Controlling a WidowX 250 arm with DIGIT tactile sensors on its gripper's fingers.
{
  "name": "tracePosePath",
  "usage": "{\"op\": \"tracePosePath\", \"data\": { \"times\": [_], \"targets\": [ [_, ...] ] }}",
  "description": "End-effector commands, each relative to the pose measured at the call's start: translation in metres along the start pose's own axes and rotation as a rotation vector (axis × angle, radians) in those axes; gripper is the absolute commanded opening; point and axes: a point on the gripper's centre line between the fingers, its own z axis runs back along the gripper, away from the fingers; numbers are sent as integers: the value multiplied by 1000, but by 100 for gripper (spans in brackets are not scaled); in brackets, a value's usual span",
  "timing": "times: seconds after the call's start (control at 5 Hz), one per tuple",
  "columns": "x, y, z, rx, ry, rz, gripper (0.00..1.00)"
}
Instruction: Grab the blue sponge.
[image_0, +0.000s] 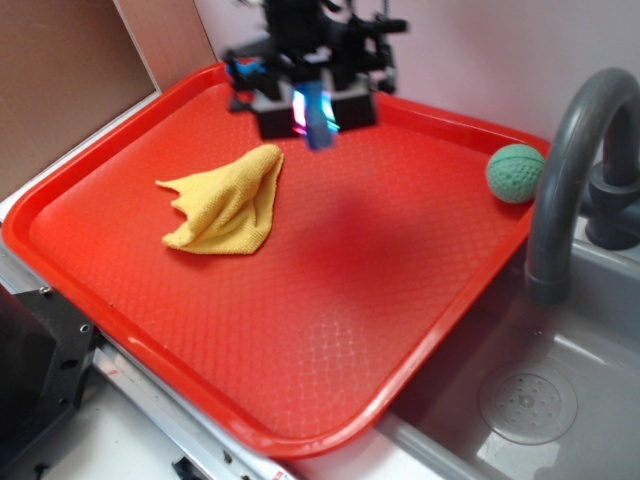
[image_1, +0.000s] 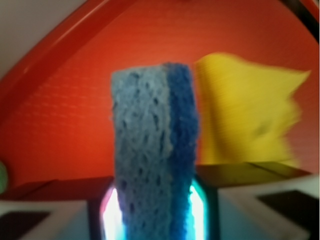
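Note:
The blue sponge (image_1: 152, 150) stands upright between my jaws in the wrist view, light blue porous face to the left, darker blue layer to the right. My gripper (image_0: 315, 112) is shut on it and holds it above the back of the red tray (image_0: 300, 300); only a blurred blue tip of the sponge (image_0: 320, 130) shows below the fingers in the exterior view. In the wrist view my gripper (image_1: 154, 210) presses both sides of the sponge, with lit pads beside it.
A crumpled yellow cloth (image_0: 228, 200) lies on the tray's left part, also in the wrist view (image_1: 245, 110). A green ball (image_0: 514, 172) sits at the tray's far right edge. A grey faucet (image_0: 570, 170) and sink (image_0: 520, 400) are to the right.

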Motion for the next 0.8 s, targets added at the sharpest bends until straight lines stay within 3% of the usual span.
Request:
{"op": "tracePosePath", "data": {
  "times": [0.0,0.2,0.4,0.6],
  "targets": [
    [-9,44,103,-172,0,-222,0],
    [-21,69,128,-153,-59,-156,0],
    [-25,78,128,-217,-41,-138,0],
    [-22,72,127,-155,-58,-223,0]
  ]
}}
